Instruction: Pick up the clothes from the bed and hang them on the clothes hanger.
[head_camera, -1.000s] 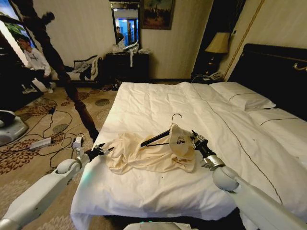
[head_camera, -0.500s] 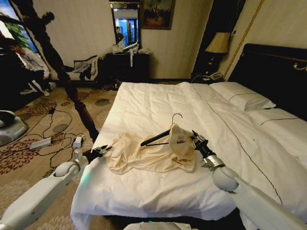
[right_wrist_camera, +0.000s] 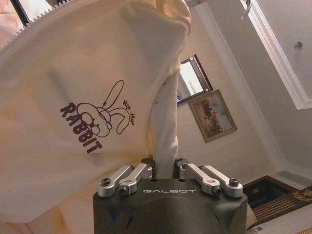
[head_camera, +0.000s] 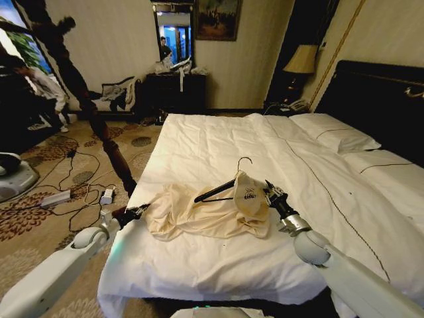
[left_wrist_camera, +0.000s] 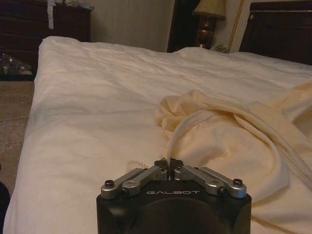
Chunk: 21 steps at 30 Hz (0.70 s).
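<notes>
The cream clothes (head_camera: pixel 205 213) lie bunched on the near left part of the bed (head_camera: pixel 218 136). The black clothes hanger (head_camera: pixel 220 187) is partly inside the neck, its hook (head_camera: pixel 244 161) sticking up. My right gripper (head_camera: pixel 268 194) is shut on the neck fabric beside the printed label (head_camera: pixel 250 195), holding that part raised; the right wrist view shows the cloth (right_wrist_camera: pixel 73 97) pinched in the gripper (right_wrist_camera: pixel 165 165). My left gripper (head_camera: pixel 136 212) is at the bed's left edge, shut on a thin edge of the shirt (left_wrist_camera: pixel 229 141), seen pinched in the gripper (left_wrist_camera: pixel 168 163).
White pillows (head_camera: pixel 334 132) and a dark headboard (head_camera: pixel 381 99) lie at the far right. Cables and a power strip (head_camera: pixel 56 197) litter the carpet left of the bed. A dark dresser (head_camera: pixel 175 89) and a lamp (head_camera: pixel 303 59) stand against the back wall.
My left gripper has moved slightly and shut on the shirt's edge. The right gripper and the hanger have stayed put.
</notes>
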{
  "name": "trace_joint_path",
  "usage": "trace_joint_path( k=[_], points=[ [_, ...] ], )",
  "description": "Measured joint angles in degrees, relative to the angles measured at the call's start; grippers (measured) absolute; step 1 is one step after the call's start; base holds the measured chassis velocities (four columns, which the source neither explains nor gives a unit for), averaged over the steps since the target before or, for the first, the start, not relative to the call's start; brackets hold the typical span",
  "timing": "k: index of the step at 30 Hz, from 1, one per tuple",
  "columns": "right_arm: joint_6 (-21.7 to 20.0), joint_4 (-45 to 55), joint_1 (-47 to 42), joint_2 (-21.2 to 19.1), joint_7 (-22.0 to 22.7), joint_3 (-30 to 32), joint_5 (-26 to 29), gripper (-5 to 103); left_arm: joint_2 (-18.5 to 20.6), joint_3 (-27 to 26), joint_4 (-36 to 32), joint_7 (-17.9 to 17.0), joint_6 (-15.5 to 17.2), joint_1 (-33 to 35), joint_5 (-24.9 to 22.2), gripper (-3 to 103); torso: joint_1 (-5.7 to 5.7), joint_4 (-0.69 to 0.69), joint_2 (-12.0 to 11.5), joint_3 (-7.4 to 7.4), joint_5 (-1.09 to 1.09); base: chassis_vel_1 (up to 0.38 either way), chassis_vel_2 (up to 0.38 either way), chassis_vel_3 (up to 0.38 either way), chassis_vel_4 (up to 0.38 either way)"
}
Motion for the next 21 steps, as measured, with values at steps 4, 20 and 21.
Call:
trace_joint_path(
  k=[4,20,21],
  points=[
    [0.1,0.1,-0.4,0.2,0.1,0.2,0.0,18,0.3,-5.8,-4.3,-0.9,-0.1,5.6,-0.4,1,0.0,-0.02,0.0,0.0,0.01,0.0,0.0,0.0,0.0],
    [-0.1,-0.9,-1.5,2.0,1.1,1.7,1.4,18,-7.9,-31.8,-18.0,0.8,-3.9,41.5,-2.3,1,-0.01,0.01,0.0,-0.01,0.0,0.0,0.0,0.0,0.0],
    [-0.1,-0.9,-1.5,2.0,1.1,1.6,1.4,18,-8.5,-31.8,-18.0,0.8,-4.0,42.2,-2.1,1,-0.01,-0.01,0.0,-0.01,-0.02,0.0,0.0,0.0,0.0]
  ],
)
